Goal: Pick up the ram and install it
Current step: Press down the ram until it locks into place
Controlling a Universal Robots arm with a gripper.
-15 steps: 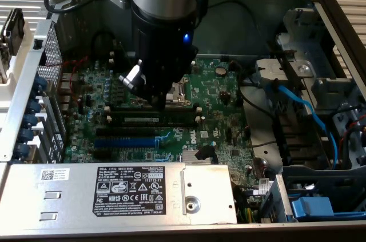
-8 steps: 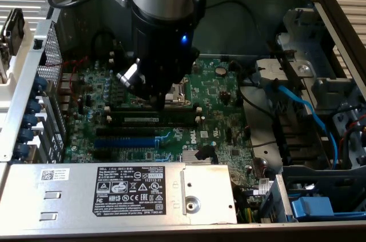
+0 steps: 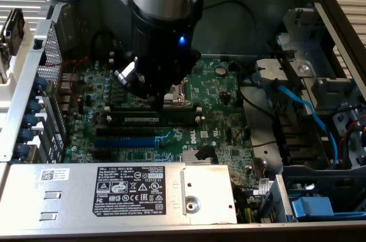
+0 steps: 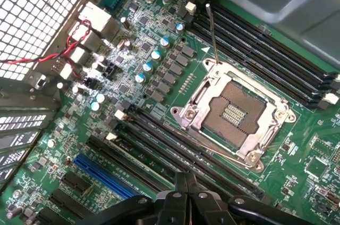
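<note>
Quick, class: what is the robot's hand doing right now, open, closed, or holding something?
Hand: closed, fingers together, holding nothing, above the slots on the motherboard.

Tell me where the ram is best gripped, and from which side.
Probably the ram by its long upper edge, near the middle, pinched across both flat faces, coming straight down. It stands on edge among the slots, so only that edge looks free.

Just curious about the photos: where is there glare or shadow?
Exterior view: the arm shades the motherboard beneath it, and a blue light glows on it. Wrist view: the metal frame of the processor socket catches bright glints, and the shut claw is dark.
</note>
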